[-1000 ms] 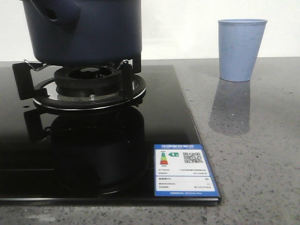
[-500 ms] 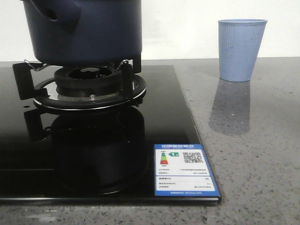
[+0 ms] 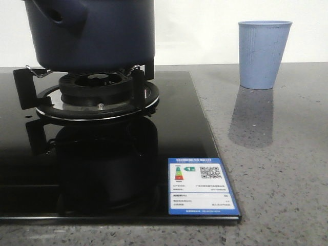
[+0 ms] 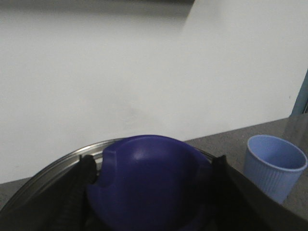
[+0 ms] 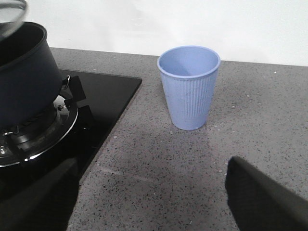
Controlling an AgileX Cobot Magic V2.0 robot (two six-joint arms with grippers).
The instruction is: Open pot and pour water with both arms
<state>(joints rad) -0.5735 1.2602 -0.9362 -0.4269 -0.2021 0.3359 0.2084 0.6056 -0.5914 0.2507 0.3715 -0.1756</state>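
The dark navy pot stands on the gas burner of the black glass hob; its stubby handle points to the front left. It also shows in the right wrist view. My left gripper is shut on the lid's dark blue knob, one finger on each side. The lid's steel rim curves behind the knob. An edge of the lid shows just above the pot's rim. My right gripper is open and empty above the grey counter, between the hob and the cup.
A pale blue ribbed cup stands upright on the speckled grey counter to the right of the hob; it also shows in both wrist views. An energy label sits at the hob's front right corner. A white wall is behind.
The dark reflection on the glass hob has changed shape slightly. The pot and the cup have not moved.
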